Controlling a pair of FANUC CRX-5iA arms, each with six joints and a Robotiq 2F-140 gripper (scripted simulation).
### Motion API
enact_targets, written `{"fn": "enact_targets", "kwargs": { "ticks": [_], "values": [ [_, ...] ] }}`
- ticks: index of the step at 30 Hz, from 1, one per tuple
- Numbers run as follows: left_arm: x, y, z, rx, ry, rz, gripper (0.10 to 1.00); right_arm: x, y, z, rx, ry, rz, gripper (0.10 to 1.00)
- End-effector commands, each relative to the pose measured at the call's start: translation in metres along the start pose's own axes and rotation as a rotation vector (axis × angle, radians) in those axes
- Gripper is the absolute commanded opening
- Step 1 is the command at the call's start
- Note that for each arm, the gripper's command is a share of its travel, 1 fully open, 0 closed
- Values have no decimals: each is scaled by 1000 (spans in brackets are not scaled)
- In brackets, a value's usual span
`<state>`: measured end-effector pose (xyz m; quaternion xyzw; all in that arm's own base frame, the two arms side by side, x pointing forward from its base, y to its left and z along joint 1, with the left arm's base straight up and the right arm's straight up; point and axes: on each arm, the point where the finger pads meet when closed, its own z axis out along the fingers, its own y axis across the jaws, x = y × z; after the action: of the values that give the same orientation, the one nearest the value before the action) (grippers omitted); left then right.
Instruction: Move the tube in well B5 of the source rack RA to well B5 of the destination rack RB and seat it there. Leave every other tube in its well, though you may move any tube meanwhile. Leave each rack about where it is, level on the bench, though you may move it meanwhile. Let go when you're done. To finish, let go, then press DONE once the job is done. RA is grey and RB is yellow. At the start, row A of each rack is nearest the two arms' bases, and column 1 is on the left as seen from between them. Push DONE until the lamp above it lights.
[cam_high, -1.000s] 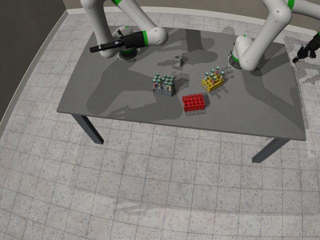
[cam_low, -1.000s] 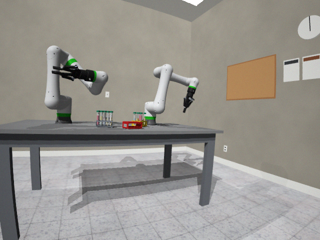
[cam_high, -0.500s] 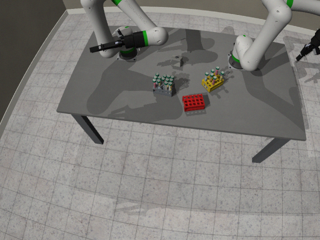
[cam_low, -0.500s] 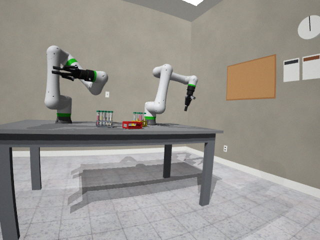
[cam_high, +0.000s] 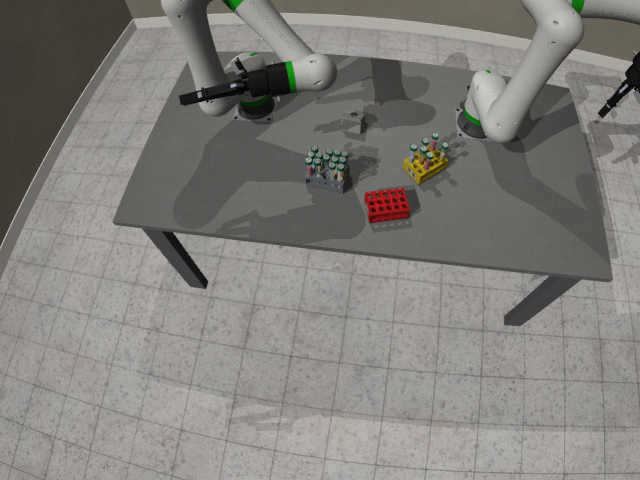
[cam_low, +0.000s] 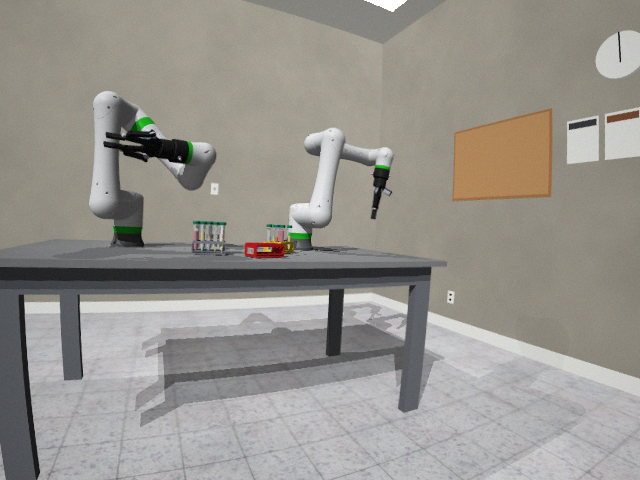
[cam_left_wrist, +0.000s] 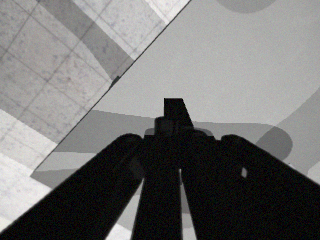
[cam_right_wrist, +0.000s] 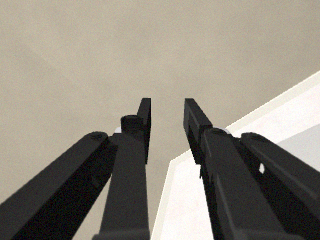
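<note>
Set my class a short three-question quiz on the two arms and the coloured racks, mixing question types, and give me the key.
1. True or false: the red rack has a tube standing in it.
2. Which rack holds the most tubes?
a) the yellow rack
b) the grey rack
c) the red rack
3. Fill in the blank, choosing between the left gripper and the right gripper: the fingers of the ____ gripper stand apart, with nothing between them.

Key: 1 false; 2 b; 3 right

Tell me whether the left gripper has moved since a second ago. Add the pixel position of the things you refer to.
Yes. In the top view, the left gripper (cam_high: 603, 113) (cam_low: 373, 214) (cam_left_wrist: 172, 113) has shifted outward, its fingertips now farther from the table's (cam_high: 465, 237) (cam_low: 336, 259) (cam_left_wrist: 225, 85) right-hand edge.
</note>
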<state>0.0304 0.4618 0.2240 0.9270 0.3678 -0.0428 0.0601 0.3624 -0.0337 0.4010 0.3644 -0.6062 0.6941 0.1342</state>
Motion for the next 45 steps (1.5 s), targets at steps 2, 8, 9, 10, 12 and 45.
{"fn": "enact_targets", "kwargs": {
  "ticks": [2, 8, 9, 10, 12, 45],
  "values": [
    [1, -4, -6, 9, 15, -91, 99, 0, 0, 0, 0, 0, 1, 282],
    [2, -10, -13, 17, 35, -208, 99, 0, 0, 0, 0, 0, 1, 282],
    [2, -11, -15, 18, 39, -230, 99, 0, 0, 0, 0, 0, 1, 282],
    [2, -12, -16, 19, 43, -251, 99, 0, 0, 0, 0, 0, 1, 282],
    [2, -14, -19, 21, 50, -293, 99, 0, 0, 0, 0, 0, 1, 282],
    [3, -35, -46, 28, 130, -705, 99, 0, 0, 0, 0, 0, 1, 282]
  ]
}}
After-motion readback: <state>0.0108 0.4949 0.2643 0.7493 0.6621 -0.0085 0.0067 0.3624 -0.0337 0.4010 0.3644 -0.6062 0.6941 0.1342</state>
